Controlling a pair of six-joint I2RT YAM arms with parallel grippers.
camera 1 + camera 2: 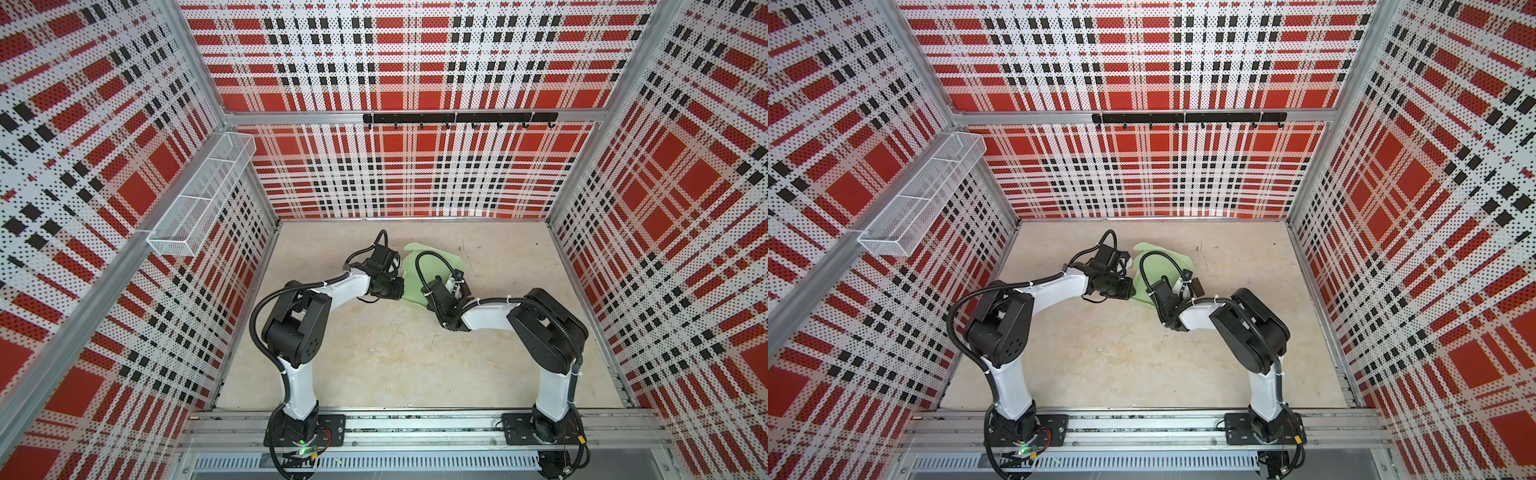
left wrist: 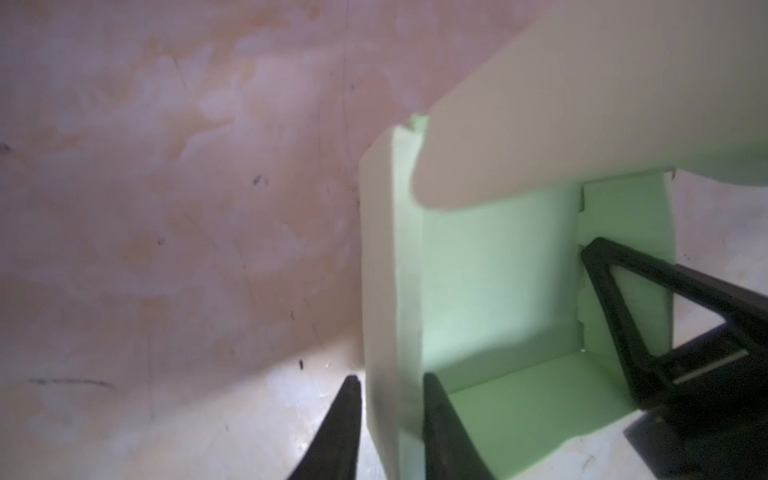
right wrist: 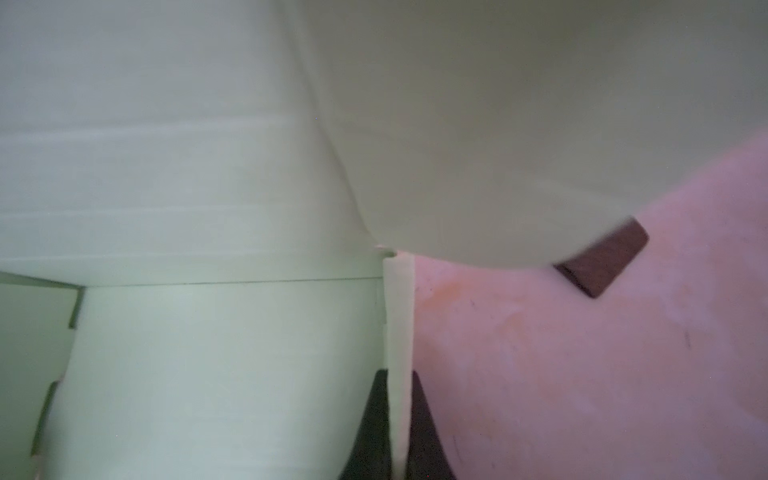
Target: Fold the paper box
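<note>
We log right gripper [image 3: 398,376] pinching paper box [image 3: 216,374] wall near brown scrap [image 3: 602,262]; left gripper [image 2: 391,380] straddles another wall, grip unclear

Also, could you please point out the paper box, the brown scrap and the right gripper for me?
paper box [image 2: 498,282]: left wrist view, on its green inner panel.
brown scrap [image 3: 604,257]: right wrist view, on its exposed face.
right gripper [image 3: 397,382]: right wrist view, midway between the fingertips pinching the box wall.

No text, label, brand or number is legible anywhere.
</note>
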